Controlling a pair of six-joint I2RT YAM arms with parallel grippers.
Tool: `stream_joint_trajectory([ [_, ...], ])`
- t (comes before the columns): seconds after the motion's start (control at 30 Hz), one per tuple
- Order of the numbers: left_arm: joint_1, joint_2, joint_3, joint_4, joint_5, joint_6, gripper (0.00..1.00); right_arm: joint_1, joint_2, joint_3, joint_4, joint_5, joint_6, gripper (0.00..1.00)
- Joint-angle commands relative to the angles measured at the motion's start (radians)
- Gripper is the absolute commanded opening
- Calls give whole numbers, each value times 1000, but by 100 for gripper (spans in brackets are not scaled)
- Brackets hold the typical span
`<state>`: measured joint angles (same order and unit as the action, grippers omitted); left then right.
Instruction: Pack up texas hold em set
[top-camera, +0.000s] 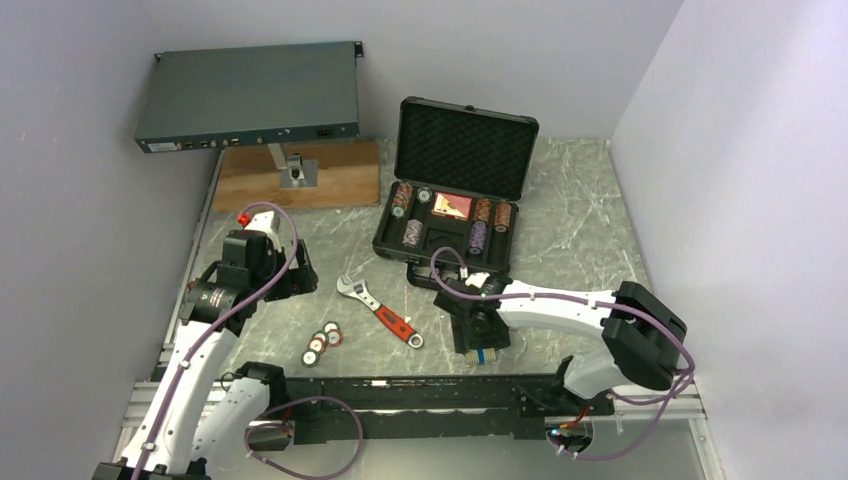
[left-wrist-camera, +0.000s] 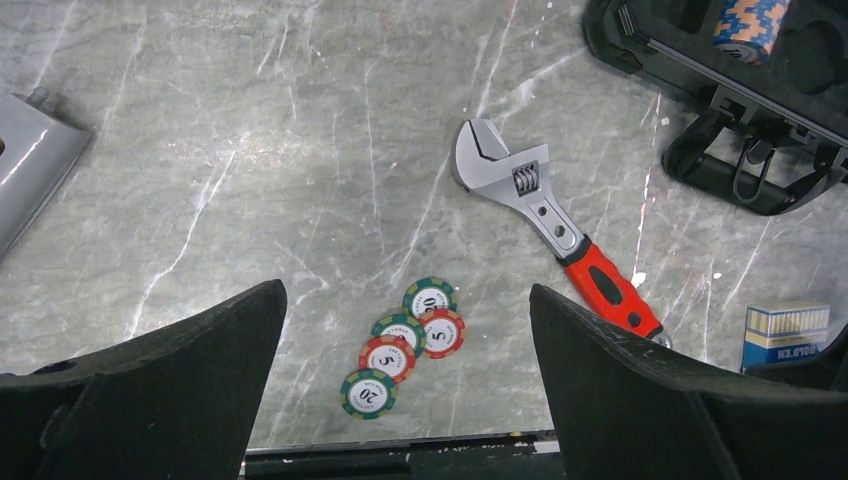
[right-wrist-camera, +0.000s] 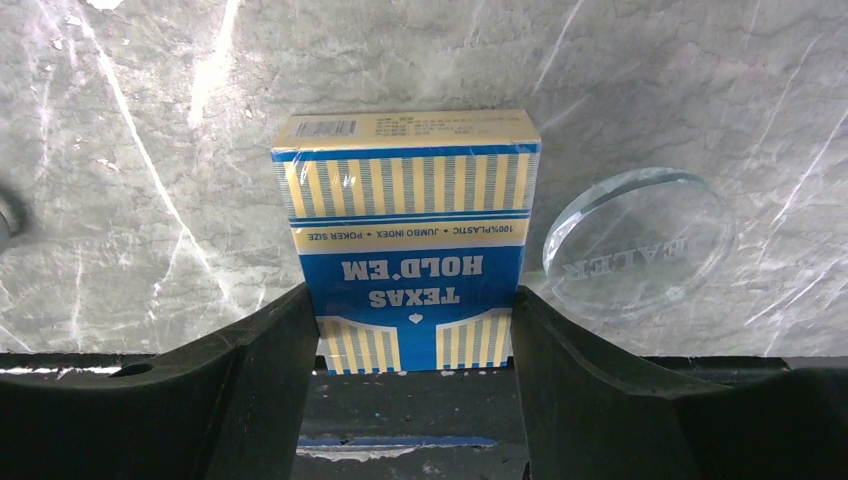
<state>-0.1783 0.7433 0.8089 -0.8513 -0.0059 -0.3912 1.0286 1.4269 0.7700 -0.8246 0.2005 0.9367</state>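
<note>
Marble (left-wrist-camera: 250, 150), five chips (left-wrist-camera: 398, 330), one deck (right-wrist-camera: 415, 240), one wrench (left-wrist-camera: 545, 215)

Open black case (top-camera: 455, 190); five chips (left-wrist-camera: 405, 345) and blue deck (right-wrist-camera: 410, 250) on table (left-wrist-camera: 250, 150)

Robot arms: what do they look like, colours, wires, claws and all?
Both the left arm and right arm have smooth white shells between chunky black joints, with a thin purple cable clipped along each. The left claw and right claw each end in two broad matte black fingers.
</note>
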Motion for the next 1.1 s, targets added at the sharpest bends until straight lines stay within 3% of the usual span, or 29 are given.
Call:
stream_joint_trajectory([
  [0.0,-4,-18,26,0,-18,-21,99,3,7,84,-51,39,-48,47],
  [0.3,-4,-21,25,0,-13,-21,99,2,-29,375,-180,181,-323,43],
  [0.6,-7,-18,27,0,-12,-20,99,-12,-6,519,-103,356,-698,39],
  [0.7,-10,-21,26,-2,-18,-22,99,-32,3,536,-26,370,-857,29],
  [0.8,-15,-23,25,-3,-22,-24,99,-67,17,545,43,392,-987,26],
  [0.9,-16,-24,27,-4,-23,-26,99,-121,31,551,99,317,-1066,21],
  [1.0,-18,-25,27,-4,-26,-27,99,-171,36,538,152,207,-1155,0],
  [1.07,-18,-26,27,-4,-28,-28,99,-204,44,531,186,166,-1198,0],
])
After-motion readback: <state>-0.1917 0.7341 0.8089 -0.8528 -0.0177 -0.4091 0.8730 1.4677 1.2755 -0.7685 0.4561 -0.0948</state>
